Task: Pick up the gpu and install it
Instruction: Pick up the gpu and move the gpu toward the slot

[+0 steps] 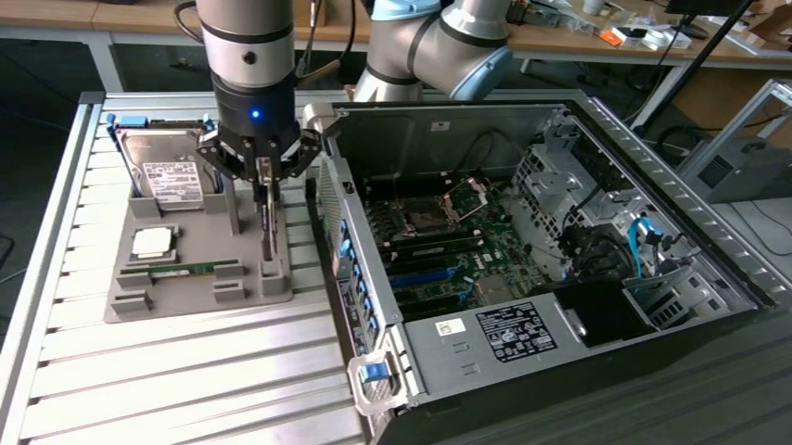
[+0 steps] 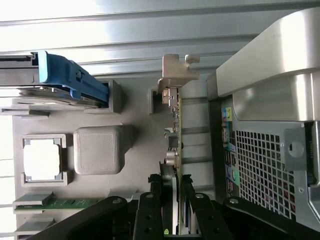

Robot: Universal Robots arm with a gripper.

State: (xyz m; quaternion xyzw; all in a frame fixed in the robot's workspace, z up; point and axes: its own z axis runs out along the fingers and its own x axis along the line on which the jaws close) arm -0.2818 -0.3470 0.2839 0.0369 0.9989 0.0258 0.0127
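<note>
Pickup step: my gripper [image 1: 263, 197] has its jaws clamped on the gpu [image 2: 175, 122], upright in the tray [image 1: 185, 301]; lifting calls for a straight pull.

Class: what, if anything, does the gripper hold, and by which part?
The gpu, pinched across its upper edge by the gripper; it stands on edge in the tray.

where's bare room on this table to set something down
Widest: table slats between the tray and the table's near edge, beside the front corner of the computer case. Narrow strip on the exterior view's left of the tray. Crowded: between tray and case, where the gripper holds the gpu.
</note>
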